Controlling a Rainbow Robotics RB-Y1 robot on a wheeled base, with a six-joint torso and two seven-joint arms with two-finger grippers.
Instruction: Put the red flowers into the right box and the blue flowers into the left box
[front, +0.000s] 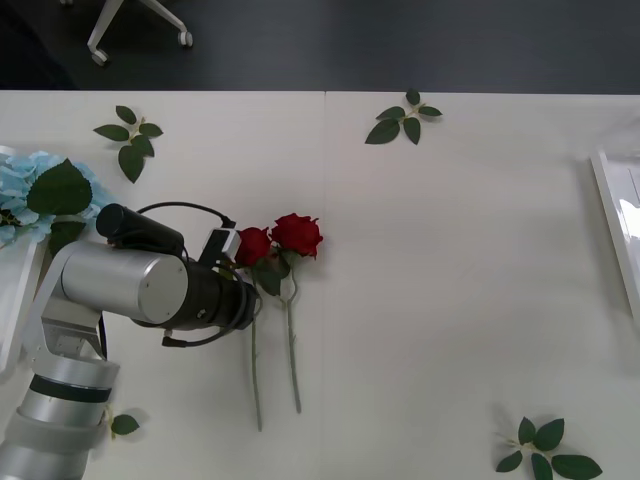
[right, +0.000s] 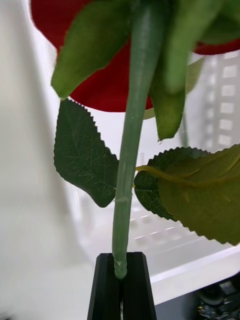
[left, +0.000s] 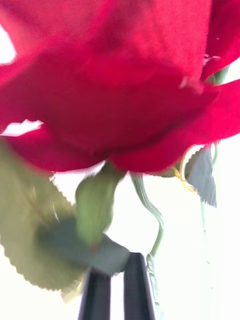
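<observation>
From the front camera, I see a white table. My left arm reaches across the left part of it, toward two red roses lying side by side near the middle, blooms toward the far edge, stems running back toward me. My left pincer is hidden behind the arm's end, right at the nearer rose's bloom. Blue flowers with big dark leaves lie at the table's left edge, on the left box, a white tray seen only in part. The right box, another white tray, sits at the right edge. Bloomless leaf sprigs lie scattered: two near the far edge, one at the near right corner, one small one beside my left arm near the near edge.

From my right wrist camera, my right pincer has its black fingers pressed together on the green stem of a red rose. The stem rises straight from the fingers to the bloom, with serrated leaves on both sides. A white tray rim lies behind it.

From my left wrist camera, a large red bloom hangs very close. My left pincer shows two black fingers with a narrow gap between them. A thin stem runs just beside one finger, and a leaf overlaps the other. I cannot tell whether anything is gripped.
</observation>
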